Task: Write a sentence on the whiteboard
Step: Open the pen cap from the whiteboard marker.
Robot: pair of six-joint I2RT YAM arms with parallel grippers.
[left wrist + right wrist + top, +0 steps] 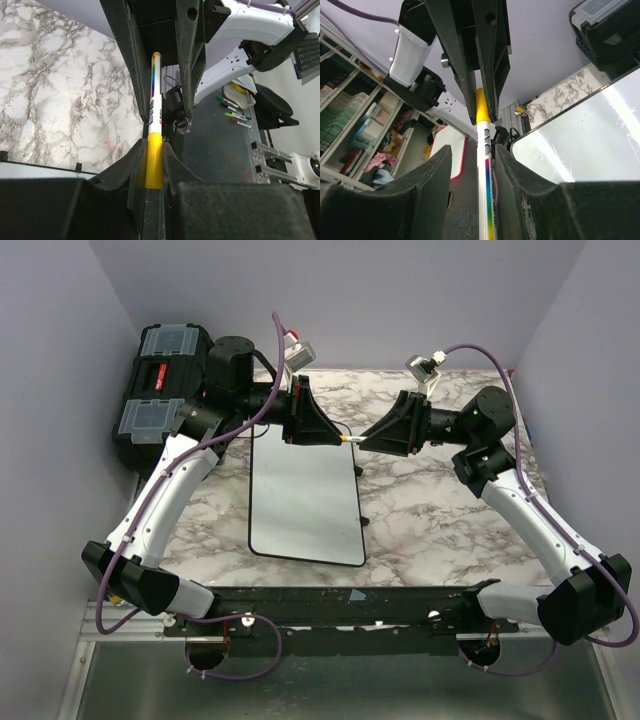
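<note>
Marker bridged between two claws, board unwritten

The left claw is clenched on the yellow end of the marker. The right claw, tip to tip with it, flanks the barrel, and I cannot tell if it pinches. The whiteboard lies below both, toward their bases, showing no writing. Risk: pulling apart with a slack right hold, the marker slips and drops.

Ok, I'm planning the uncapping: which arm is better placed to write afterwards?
Right, probably: the right gripper straddles the marker barrel, not yet clamped, while the left gripper pinches only its yellow cap.
</note>
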